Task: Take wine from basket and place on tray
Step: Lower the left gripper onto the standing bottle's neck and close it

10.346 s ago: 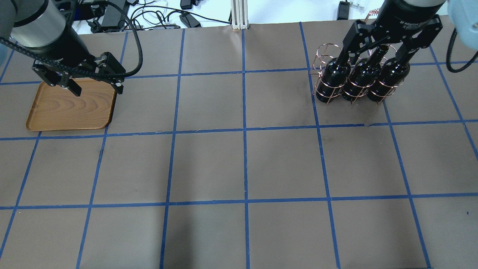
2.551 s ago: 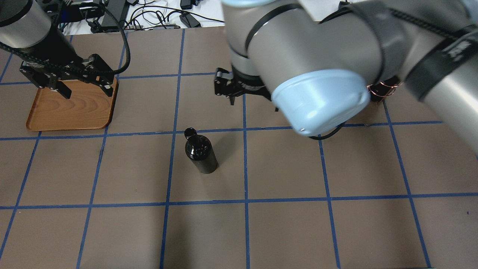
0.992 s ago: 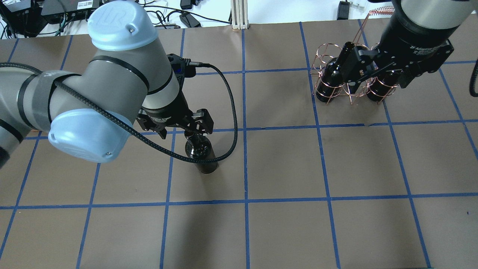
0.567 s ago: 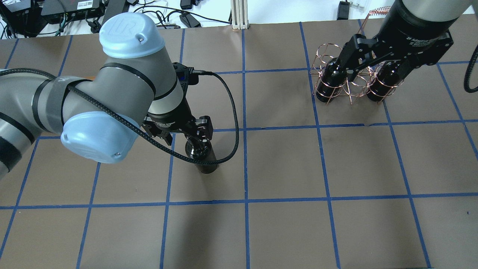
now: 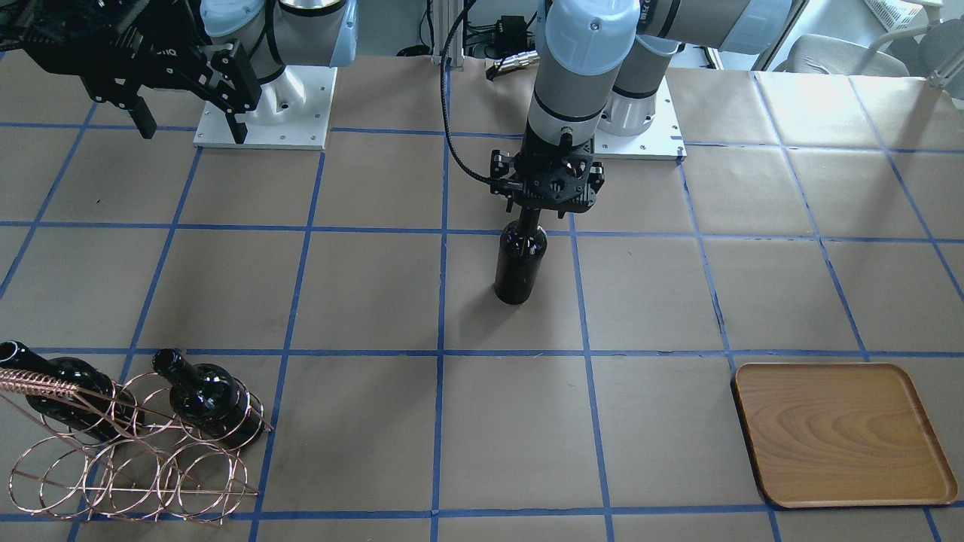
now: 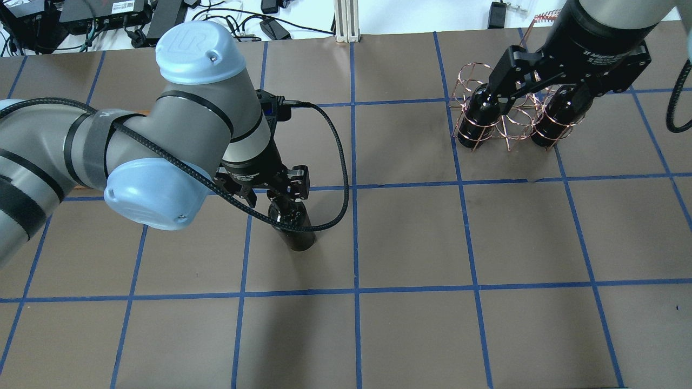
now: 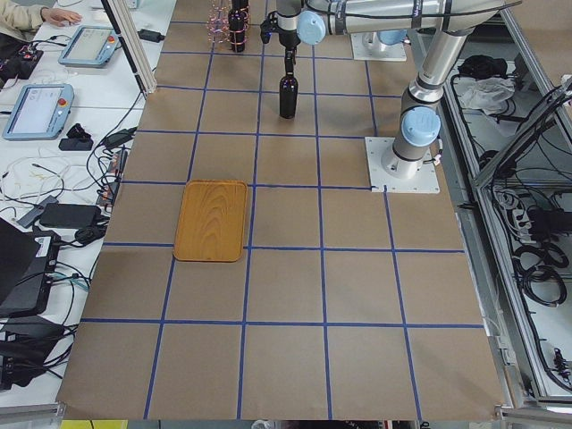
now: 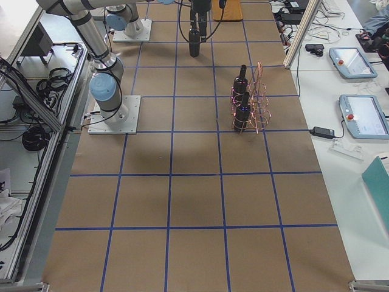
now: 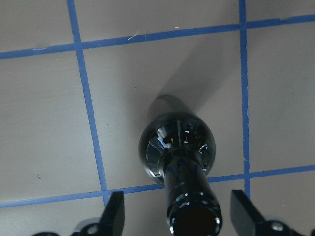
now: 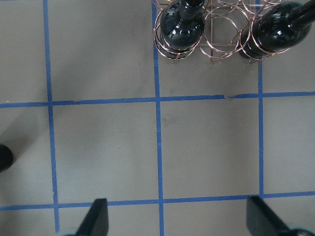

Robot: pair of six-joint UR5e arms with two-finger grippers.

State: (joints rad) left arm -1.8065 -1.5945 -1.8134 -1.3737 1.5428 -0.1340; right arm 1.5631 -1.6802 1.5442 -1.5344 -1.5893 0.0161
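Note:
One black wine bottle (image 5: 520,260) stands upright on the table's middle, also in the overhead view (image 6: 292,224) and the left wrist view (image 9: 177,147). My left gripper (image 5: 542,207) (image 6: 275,194) is open, its fingers (image 9: 115,214) on either side of the bottle's neck without touching it. The copper wire basket (image 5: 128,452) (image 6: 505,116) holds two more bottles (image 5: 215,399) (image 6: 562,111), its middle slot empty. My right gripper (image 6: 538,97) (image 5: 190,124) hangs open and empty high up on my side of the basket. The wooden tray (image 5: 840,436) (image 7: 213,219) lies empty; my left arm hides it in the overhead view.
Brown paper with a blue tape grid covers the table (image 6: 411,335). The arm bases (image 5: 263,105) stand on white plates at the robot's edge. Cables and boxes (image 6: 162,16) lie beyond the far edge. Operator consoles (image 8: 358,112) sit beside the table.
The middle bottle left the basket and now stands mid-table. My left gripper came over from the tray and closed in around its neck. My right gripper went back toward the basket.

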